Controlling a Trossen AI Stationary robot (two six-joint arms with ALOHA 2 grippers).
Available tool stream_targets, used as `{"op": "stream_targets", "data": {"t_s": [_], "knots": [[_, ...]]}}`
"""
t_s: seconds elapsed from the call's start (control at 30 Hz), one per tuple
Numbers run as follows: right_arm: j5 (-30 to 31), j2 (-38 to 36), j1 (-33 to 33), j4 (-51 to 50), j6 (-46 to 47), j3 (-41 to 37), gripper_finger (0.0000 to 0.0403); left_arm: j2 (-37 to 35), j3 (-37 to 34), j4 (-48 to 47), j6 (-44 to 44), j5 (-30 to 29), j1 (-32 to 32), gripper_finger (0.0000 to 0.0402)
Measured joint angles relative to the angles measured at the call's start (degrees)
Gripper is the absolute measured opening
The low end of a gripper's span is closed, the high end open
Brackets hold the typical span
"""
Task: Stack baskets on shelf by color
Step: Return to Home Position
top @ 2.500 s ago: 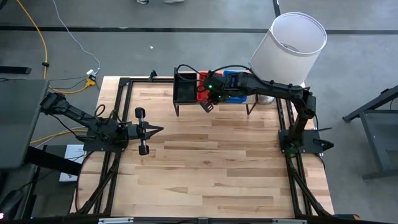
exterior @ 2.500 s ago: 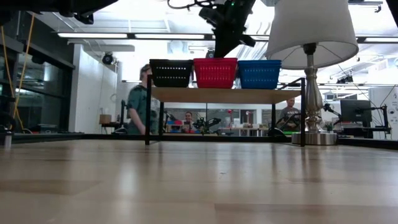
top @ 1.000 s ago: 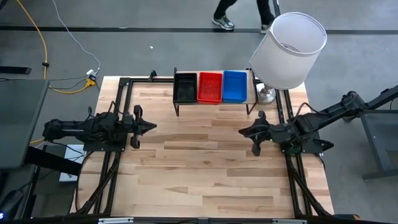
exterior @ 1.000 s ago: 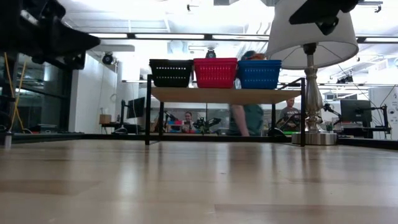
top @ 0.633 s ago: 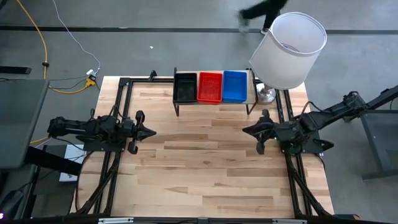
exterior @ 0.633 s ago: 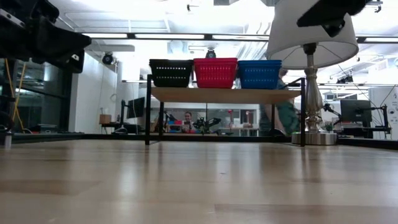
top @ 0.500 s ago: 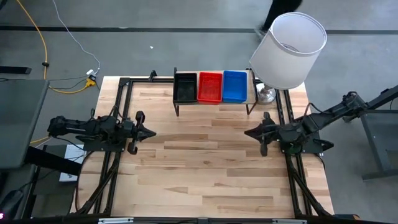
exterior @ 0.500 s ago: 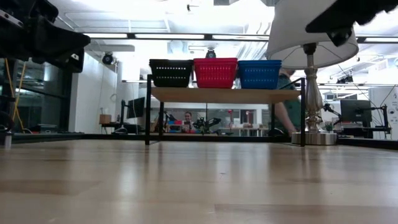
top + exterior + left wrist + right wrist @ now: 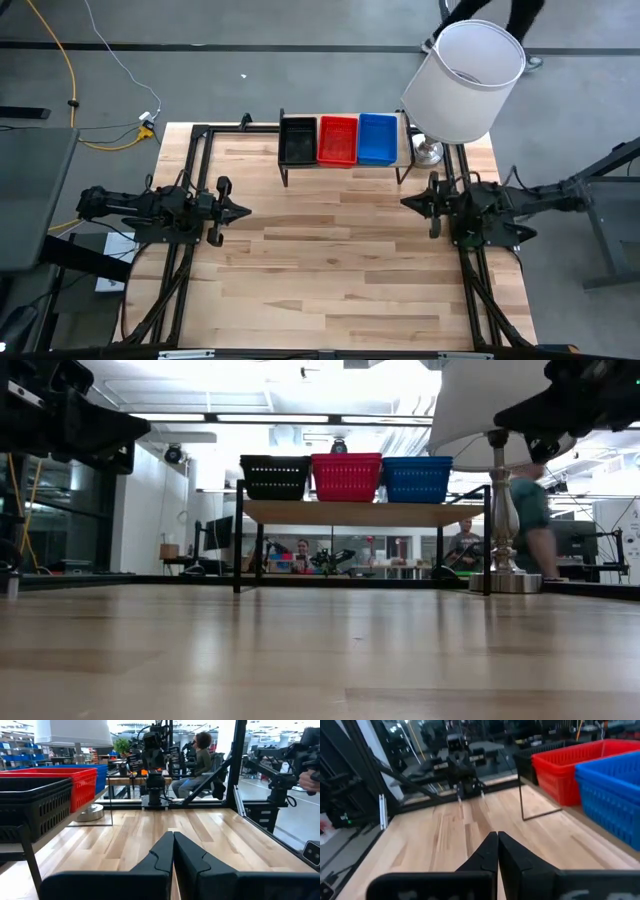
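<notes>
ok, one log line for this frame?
left gripper shut, left side | right gripper shut, right side | black basket, red basket, blue basket abreast on shelf

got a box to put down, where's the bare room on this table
Bare: the tabletop in front of the shelf, from between the left gripper and right gripper to the near edge. Crowded: the shelf top, filled by the black basket, red basket and blue basket, and the far right corner, where the lamp stands.

light: bright, even | source: ceiling strip lights (image 9: 190,417) | glare: sheen on tabletop (image 9: 320,650) | shadows: faint
</notes>
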Motion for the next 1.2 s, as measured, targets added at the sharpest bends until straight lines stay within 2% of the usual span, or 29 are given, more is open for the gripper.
{"op": "stream_targets", "data": {"t_s": [0.17,0.27,0.47,0.73,1.2], "knots": [[-7.8,-3.7,-6.5,4.2,-2.3,-4.8,0.0,0.0,0.0,0.0,0.0,0.0,0.0,0.0001],[-9.4,-5.7,-8.9,6.1,-3.3,-8.2,0.0,0.0,0.0,0.0,0.0,0.0,0.0,0.0],[-9.5,-10.1,-9.7,8.2,-6.3,-14.0,0.0,0.0,0.0,0.0,0.0,0.0,0.0,0.0001],[-8.5,-11.2,-9.7,6.2,-12.2,-14.1,0.0,0.0,0.0,0.0,0.0,0.0,0.0,0.0003],[-8.5,-11.0,-9.7,6.2,-12.0,-14.1,0.0,0.0,0.0,0.0,0.0,0.0,0.0,0.0003]]}}
